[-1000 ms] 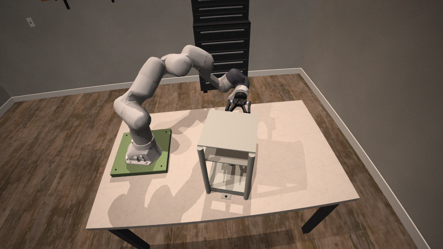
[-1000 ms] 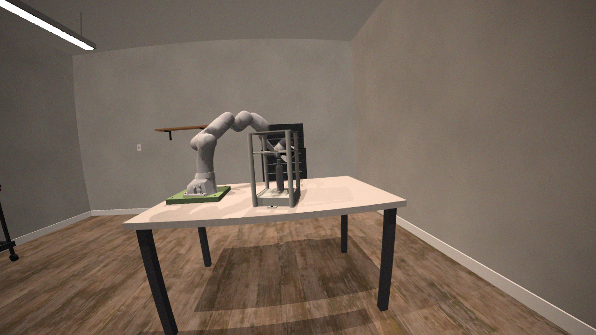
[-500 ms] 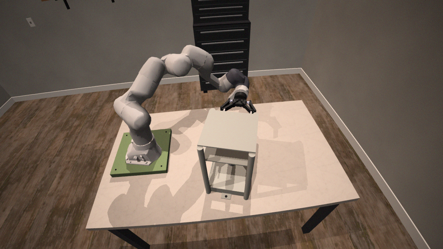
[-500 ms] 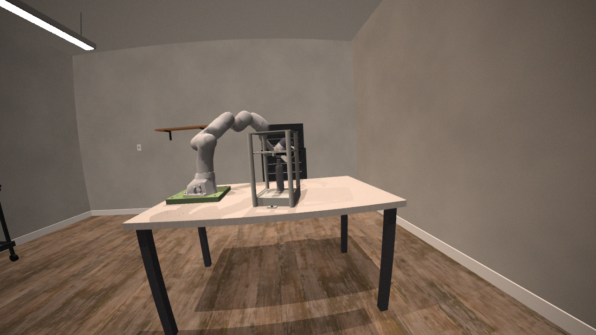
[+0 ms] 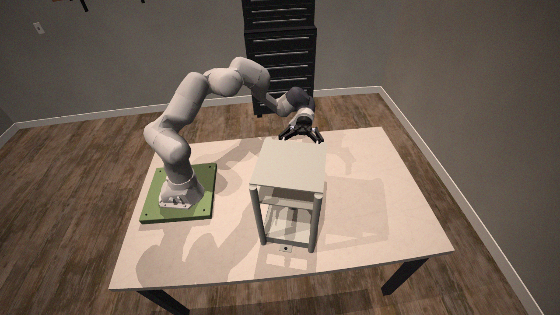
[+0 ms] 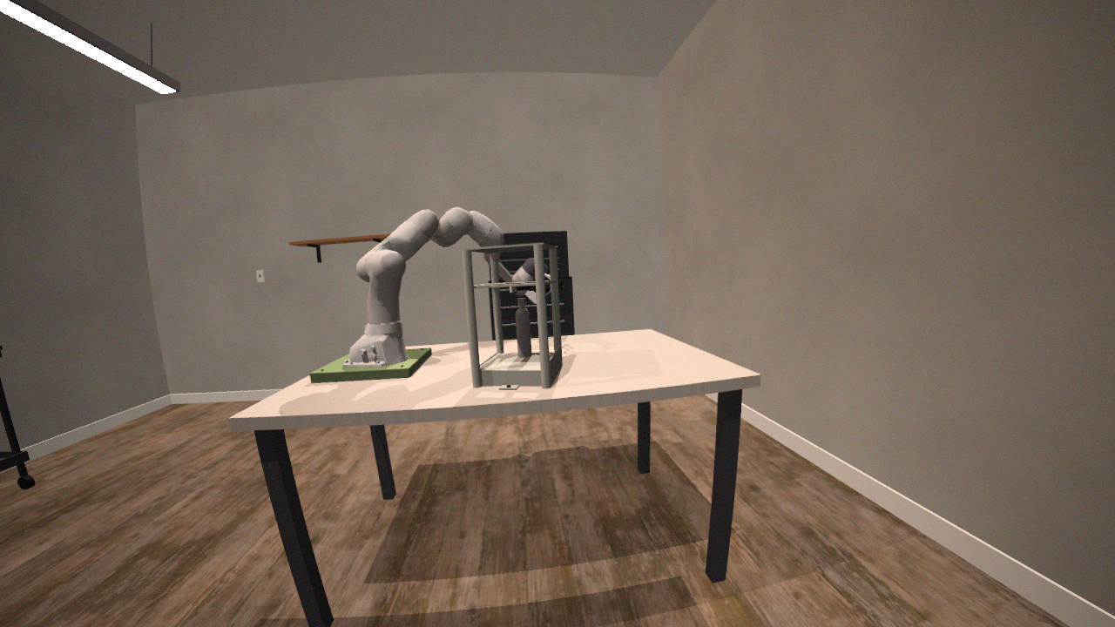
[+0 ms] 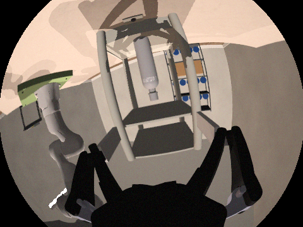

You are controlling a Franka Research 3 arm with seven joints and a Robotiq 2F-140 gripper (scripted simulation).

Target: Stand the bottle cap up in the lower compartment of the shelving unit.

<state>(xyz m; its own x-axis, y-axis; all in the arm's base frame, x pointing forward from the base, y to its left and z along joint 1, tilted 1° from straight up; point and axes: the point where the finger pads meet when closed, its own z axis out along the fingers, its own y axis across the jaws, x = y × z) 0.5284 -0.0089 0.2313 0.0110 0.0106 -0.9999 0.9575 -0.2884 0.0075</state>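
Observation:
The grey bottle [image 6: 523, 331] stands cap up on the floor of the lower compartment of the shelving unit [image 6: 512, 312]. It appears upside down in the wrist view [image 7: 146, 67], between the posts. In the top view the unit's top shelf [image 5: 288, 164] hides it. My gripper [image 5: 300, 134] is open and empty. It hangs outside the unit at its far side, level with the upper part, well apart from the bottle. In the wrist view its fingers spread wide with nothing between them.
A green base plate [image 5: 180, 194] carries the arm at the table's left. A black drawer cabinet [image 5: 280, 50] stands behind the table. A small grey marker [image 5: 285, 248] lies on the table beside the unit's near side.

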